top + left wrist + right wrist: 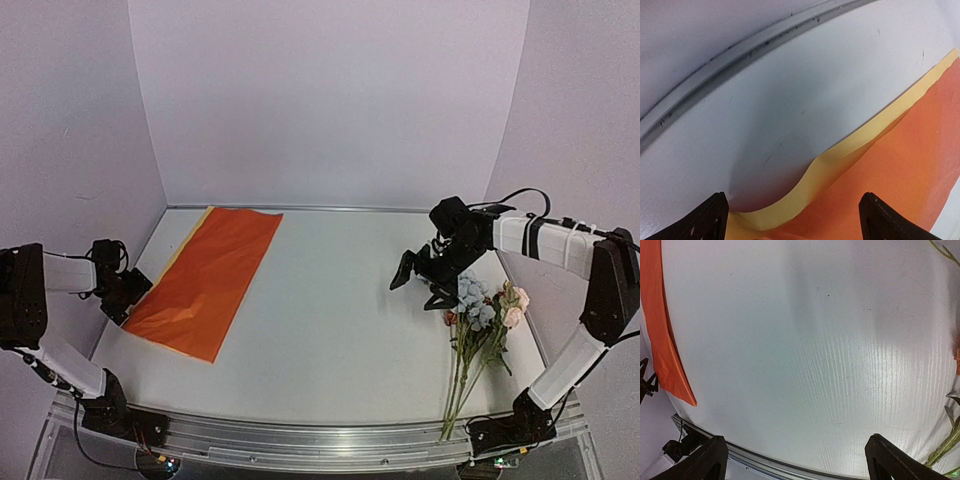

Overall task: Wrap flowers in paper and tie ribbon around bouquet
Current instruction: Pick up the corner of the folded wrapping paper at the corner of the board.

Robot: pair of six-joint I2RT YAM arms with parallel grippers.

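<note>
Your L claw (128, 294): jaws wide, low at paper's (210, 278) near-left edge, L side of table (340, 310). Wrist cam: fingers (707, 222) straddle that edge; yellow underside curls up off table there, orange face up. Can't tell if tips touch sheet. Rest of paper lies flat.
Your R claw (418, 288): jaws wide, nothing btwn, hovers over bare table just L of flowers (482, 310).
Flowers lie on R side, blooms far end, stems pointing to near edge, well apart from paper.
</note>
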